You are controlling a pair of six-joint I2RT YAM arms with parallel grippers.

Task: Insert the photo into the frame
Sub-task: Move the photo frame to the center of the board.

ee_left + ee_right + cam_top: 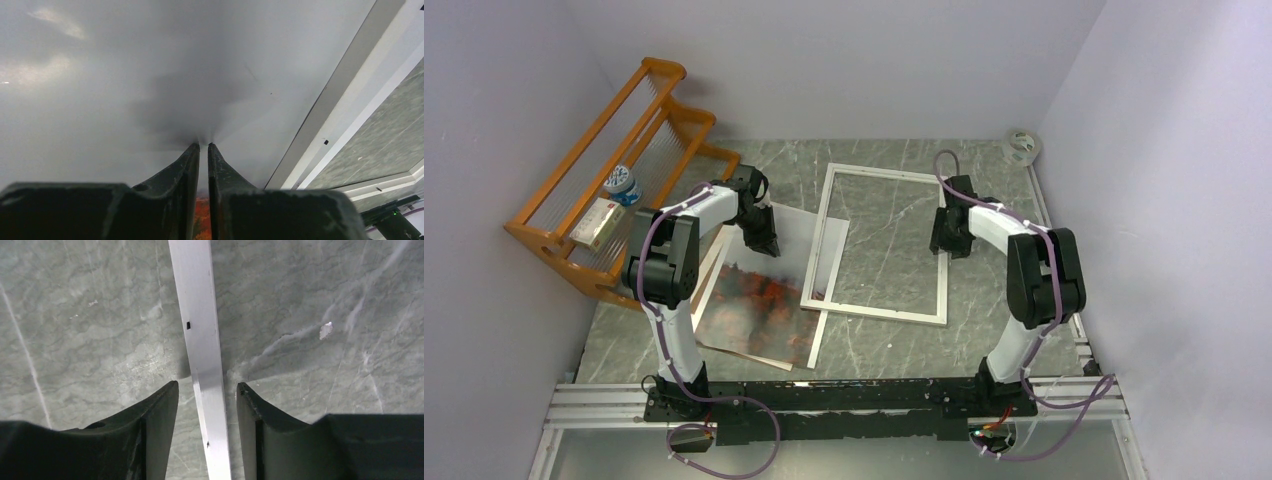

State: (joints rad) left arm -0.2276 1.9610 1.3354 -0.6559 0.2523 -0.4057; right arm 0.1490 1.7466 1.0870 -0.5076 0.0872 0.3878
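Note:
The photo [759,295] lies flat at the left, grey sky part toward the back wall; its right edge reaches under and past the frame's left rail. The white frame [879,311] lies flat at the table's middle. My left gripper [766,245] is shut, tips down on the photo's grey sky [125,75]; orange trees show through the thin slit between the fingers [187,170]. The frame's left rail [360,110] runs to its right. My right gripper [946,245] is open and straddles the frame's right rail [197,315], one finger on each side [160,410], not touching it.
A brown backing board [711,262] pokes out from under the photo's left side. An orange wooden rack [614,180] with a bottle and a box stands at the far left. A roll of tape [1022,147] sits at the back right corner.

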